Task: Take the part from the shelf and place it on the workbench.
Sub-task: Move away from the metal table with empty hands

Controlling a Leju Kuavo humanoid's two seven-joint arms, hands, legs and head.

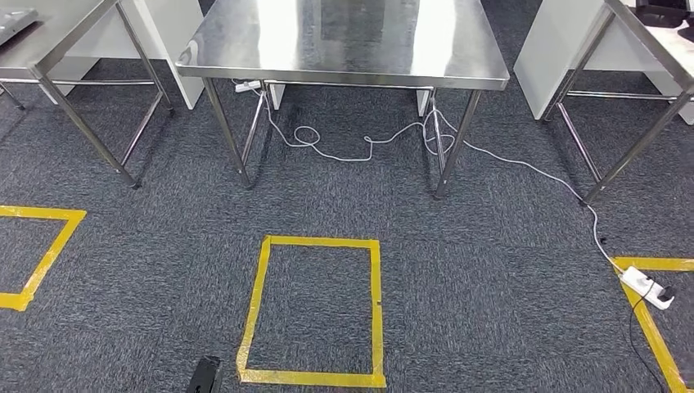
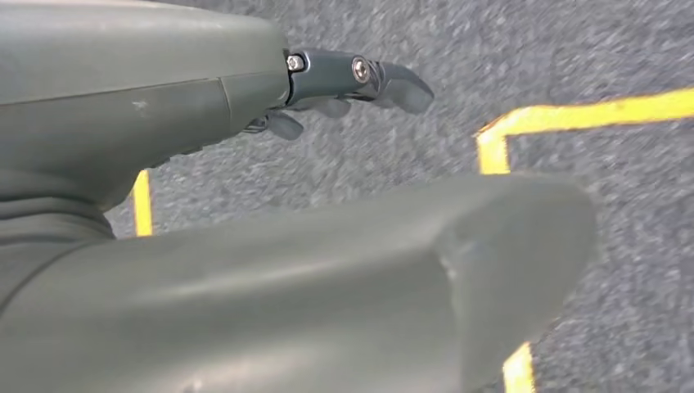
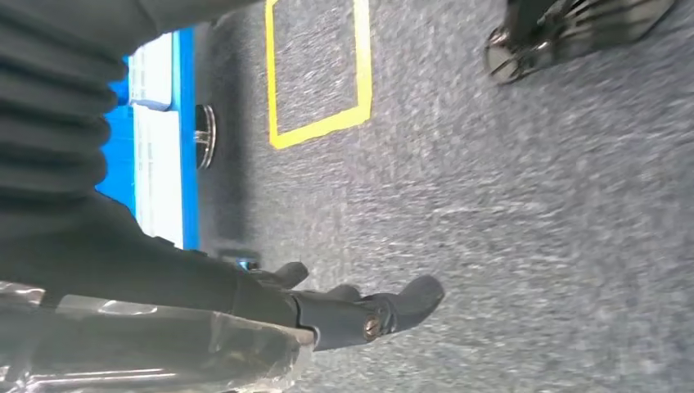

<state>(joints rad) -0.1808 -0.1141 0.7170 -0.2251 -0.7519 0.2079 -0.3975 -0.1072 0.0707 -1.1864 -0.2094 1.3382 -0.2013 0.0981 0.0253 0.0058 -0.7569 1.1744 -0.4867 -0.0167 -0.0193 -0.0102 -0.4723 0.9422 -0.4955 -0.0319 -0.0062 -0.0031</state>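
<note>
Part in clear wrap [image 3: 147, 348] sits by my right hand's [image 3: 327, 307] spread fingers, not gripped; left hand [image 2: 344, 90] spread, holding nothing, workbench [image 1: 344, 41] ahead.

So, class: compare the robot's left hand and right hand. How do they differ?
The left hand holds nothing, fingers extended over grey carpet; the right hand is empty too, but has a clear plastic-wrapped part by it. Yellow floor tape lies close by the left hand, while the right hand has a blue-and-white shelf base behind it. Both have dark fingers.

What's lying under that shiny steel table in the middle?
Under the steel table a white cable loops across the dark carpet, with a white power strip by one leg. The tabletop hides whatever lies further back.
</note>
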